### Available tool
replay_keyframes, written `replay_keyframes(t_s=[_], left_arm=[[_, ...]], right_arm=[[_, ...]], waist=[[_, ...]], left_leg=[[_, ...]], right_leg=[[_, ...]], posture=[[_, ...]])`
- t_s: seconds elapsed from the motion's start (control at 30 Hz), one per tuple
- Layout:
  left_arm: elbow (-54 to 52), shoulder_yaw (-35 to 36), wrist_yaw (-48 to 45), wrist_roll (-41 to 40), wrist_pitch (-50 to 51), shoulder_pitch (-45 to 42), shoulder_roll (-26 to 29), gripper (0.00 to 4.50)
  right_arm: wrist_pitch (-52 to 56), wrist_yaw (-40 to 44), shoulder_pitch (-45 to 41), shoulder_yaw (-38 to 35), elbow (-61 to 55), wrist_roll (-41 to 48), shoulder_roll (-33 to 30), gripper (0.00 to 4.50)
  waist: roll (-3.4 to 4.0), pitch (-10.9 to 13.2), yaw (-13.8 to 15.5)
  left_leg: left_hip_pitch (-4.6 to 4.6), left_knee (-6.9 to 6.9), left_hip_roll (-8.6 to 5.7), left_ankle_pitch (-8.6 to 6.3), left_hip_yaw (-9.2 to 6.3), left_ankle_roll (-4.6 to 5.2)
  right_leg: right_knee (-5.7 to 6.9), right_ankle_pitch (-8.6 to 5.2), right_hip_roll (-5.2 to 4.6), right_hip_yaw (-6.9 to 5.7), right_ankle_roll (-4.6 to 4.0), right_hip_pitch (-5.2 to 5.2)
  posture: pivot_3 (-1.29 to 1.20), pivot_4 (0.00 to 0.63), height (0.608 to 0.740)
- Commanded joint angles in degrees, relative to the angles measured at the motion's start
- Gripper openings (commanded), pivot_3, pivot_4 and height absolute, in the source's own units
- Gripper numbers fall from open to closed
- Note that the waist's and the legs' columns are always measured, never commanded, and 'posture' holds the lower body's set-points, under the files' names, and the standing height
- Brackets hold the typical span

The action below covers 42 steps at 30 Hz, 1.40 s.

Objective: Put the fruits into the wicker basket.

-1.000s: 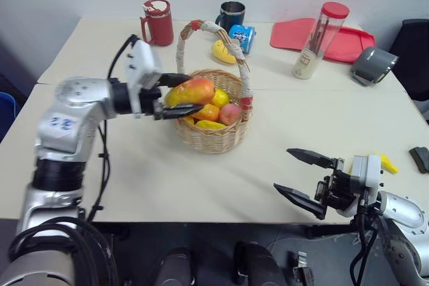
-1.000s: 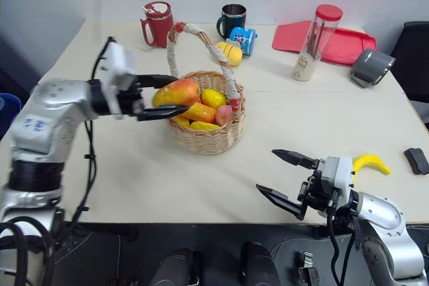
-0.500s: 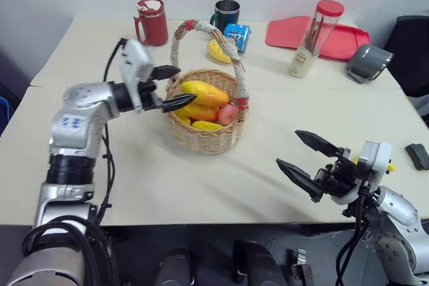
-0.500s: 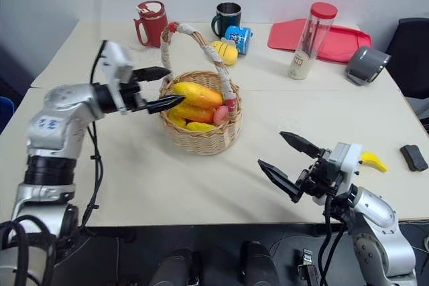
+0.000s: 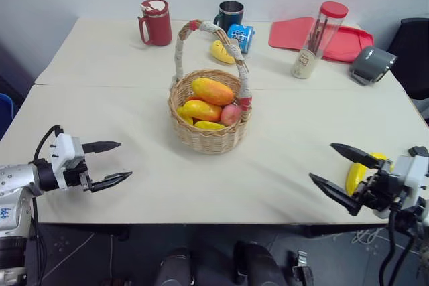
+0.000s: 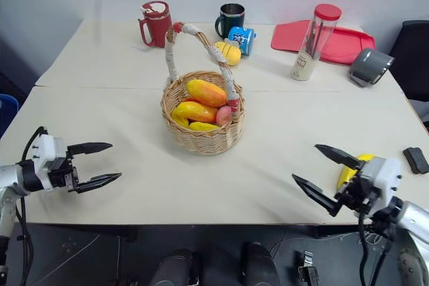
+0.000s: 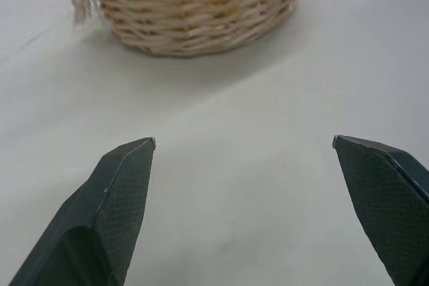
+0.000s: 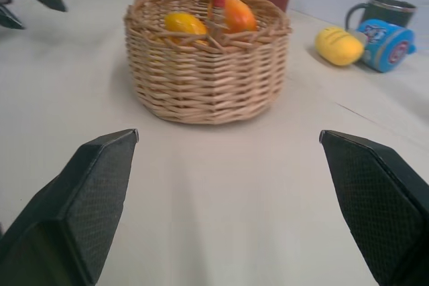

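Both mangoes (image 5: 212, 90) are lying in the wicker basket (image 5: 208, 135), one across the top and the second (image 5: 201, 110) just below it, with smaller fruit pieces beside them. The basket is standing upright near the middle of the surface (image 5: 134, 98), its arched handle (image 5: 201, 31) rising over the load.

The banana (image 6: 348, 172) is lying on the surface at the near right edge, partly hidden behind the right claw (image 5: 345, 175). Judged from this, it is the one task fruit not yet in the basket, and picking it up is the step in hand.

The right claw is standing wide open and empty, pointing toward the basket, so the banana is sitting beside or behind its fingers, not between them. The left claw (image 5: 110, 163) is also wide open, holding nothing, hovering low over the near left of the surface, well apart from the basket.

Recommendations for the step:
- The right claw should be drawing back and turning toward the banana before any closing.
- The fingers should be straddling the middle of the curve, across its narrow width.
- Because the banana is lying close to the edge, any push outward risks knocking it off.
- On delivery, the claw should be entering beside the handle, not under its arch.
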Motion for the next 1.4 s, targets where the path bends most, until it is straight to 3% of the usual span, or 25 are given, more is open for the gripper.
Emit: replay_keyframes(t_s=[0.03,0.13,0.23,0.37,0.5,0.63,0.77,0.9,1.1,1.23,1.33,1.4], left_arm=[[-7.75,-0.21,1.16,-3.48,2.5,4.75,-2.19,4.47],[-9.47,-1.68,2.21,-3.64,3.61,6.3,-4.01,4.47],[-10.29,-3.02,2.89,-4.05,5.3,4.25,-4.56,4.47],[-10.17,-4.82,1.94,-4.05,6.26,1.06,-4.42,4.47],[-10.67,-6.19,1.44,-4.31,6.85,-1.86,-4.63,4.47],[-12.6,-7.13,2.05,-5.13,6.87,-3.08,-5.71,4.47],[-17.03,-9.08,2.62,-6.12,8.0,-2.82,-6.86,4.47],[-20.28,-10.54,3.8,-6.41,9.31,-2.49,-7.71,4.47],[-22.47,-10.69,5.0,-6.19,9.58,-1.24,-7.77,4.47],[-22.71,-8.88,4.48,-7.48,10.38,-0.35,-6.45,4.47],[-23.13,-8.54,4.47,-7.94,10.58,-0.6,-5.71,4.5],[-23.67,-8.29,4.75,-8.35,10.93,-0.84,-5.36,4.5]], right_arm=[[-1.64,-1.46,7.67,-13.61,0.3,0.78,1.01,4.5],[-3.98,-2.68,14.17,-22.68,3.52,0.47,4.51,4.5],[-9.19,0.32,19.91,-26.59,10.12,-2.04,7.46,4.5],[-15.06,1.92,23.59,-27.82,18.38,-4.33,9.91,4.5],[-15.87,1.13,24.54,-26.13,19.02,-4.73,10.44,4.5],[-6.04,-1.66,24.75,-22.17,10.08,-0.71,8.48,4.5],[19.22,-15.13,24.66,-17.99,-3.33,7.69,0.4,4.5],[36.07,-29.38,16.63,-14.49,-7.47,12.45,-6.46,4.5],[51.97,-46.4,-2.41,-7.0,-3.23,11.38,-7.97,4.5],[59.26,-49.76,-11.2,-1.52,1.71,9.03,-8.53,4.5],[61.78,-49.34,-15.97,1.69,5.0,7.33,-8.45,3.87],[60.85,-47.45,-18.65,3.54,6.72,5.82,-8.46,3.2]], waist=[[0.16,-0.04,0.27],[0.2,-0.08,0.14],[0.19,-0.08,0.01],[0.4,-0.21,-0.26],[0.9,-0.5,-1.17],[1.0,-0.56,-2.1],[1.05,-0.59,-2.18],[0.99,-0.59,-1.52],[0.99,-0.58,-1.35],[0.99,-0.58,-1.55],[0.99,-0.59,-1.52],[0.94,-0.6,-1.55]], left_leg=[[-0.02,0.0,0.03,-0.04,-0.01,-0.05],[0.02,-0.1,0.07,-0.12,-0.04,-0.09],[0.11,-0.1,0.2,-0.28,-0.02,0.09],[0.38,-0.11,0.3,-0.43,0.06,-0.15],[0.68,-0.27,0.38,-0.53,0.24,-0.24],[0.76,-0.33,0.45,-0.44,0.28,-0.15],[0.79,-0.32,0.46,-0.44,0.3,-0.16],[0.72,-0.32,0.47,-0.44,0.25,-0.15],[0.48,-0.26,0.4,-0.41,0.17,-0.1],[0.26,-0.18,0.36,-0.37,0.15,-0.04],[-0.05,-0.13,0.29,-0.27,0.1,-0.02],[-0.06,-0.12,0.26,-0.24,0.15,0.02]], right_leg=[[-0.02,-0.01,-0.06,0.1,-0.02,0.01],[-0.12,-0.04,-0.19,0.13,-0.07,0.06],[-0.12,-0.05,0.1,0.07,-0.09,0.12],[-0.1,-0.06,0.11,0.08,-0.19,0.29],[-0.09,-0.14,0.12,0.2,-0.31,0.38],[-0.01,-0.2,0.16,0.45,-0.42,0.37],[0.05,-0.21,0.14,0.68,-0.44,0.34],[0.0,-0.24,0.14,0.68,-0.49,0.28],[-0.04,-0.24,0.18,0.55,-0.49,0.18],[-0.04,-0.22,0.24,0.45,-0.45,0.05],[0.05,-0.2,0.36,0.34,-0.42,-0.19],[0.08,-0.16,0.39,0.17,-0.35,-0.23]], posture=[[0.0,0.15,0.74],[0.0,0.15,0.74],[0.0,0.15,0.74],[0.0,0.15,0.74],[0.0,0.15,0.74],[0.0,0.15,0.74],[0.0,0.15,0.74],[0.0,0.15,0.74],[0.0,0.15,0.74],[0.0,0.15,0.74],[0.0,0.15,0.74],[0.0,0.15,0.74]])
